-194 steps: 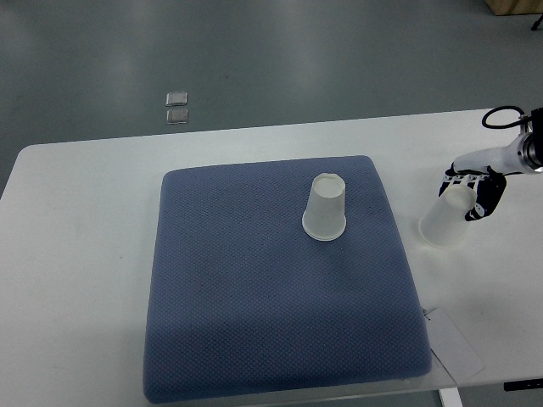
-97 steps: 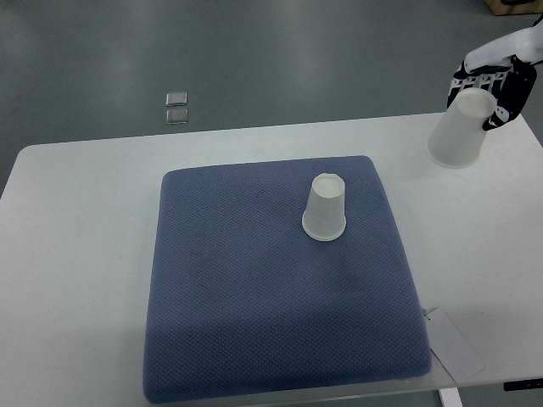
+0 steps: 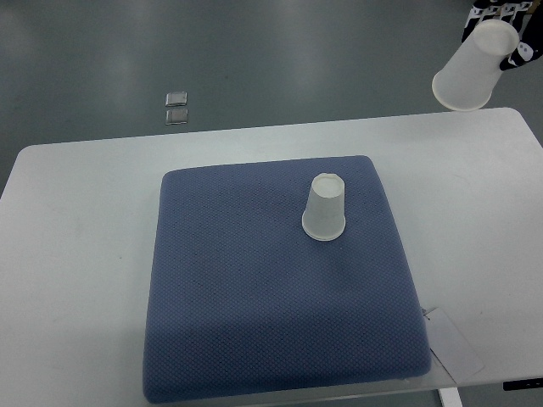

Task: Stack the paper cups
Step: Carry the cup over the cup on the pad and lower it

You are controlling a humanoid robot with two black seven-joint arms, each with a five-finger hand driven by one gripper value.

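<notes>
My right hand (image 3: 502,10) grips a white paper cup (image 3: 472,68) by its base, high beyond the bench's (image 3: 76,254) far right corner. That cup is upside down and tilted, its long axis slanting, its open mouth facing down and toward the left. The second paper cup (image 3: 325,209) stands inverted on the blue mat (image 3: 254,322), base up, axis upright, nearer the mat's far right corner.

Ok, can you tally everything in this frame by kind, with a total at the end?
Paper cups: 2 (cup on the mat, cup held in the right hand)
Blue mat: 1
White table: 1
Paper tag: 1
Square floor plates: 2
Robot hands: 1 (right hand)
Total: 8
</notes>
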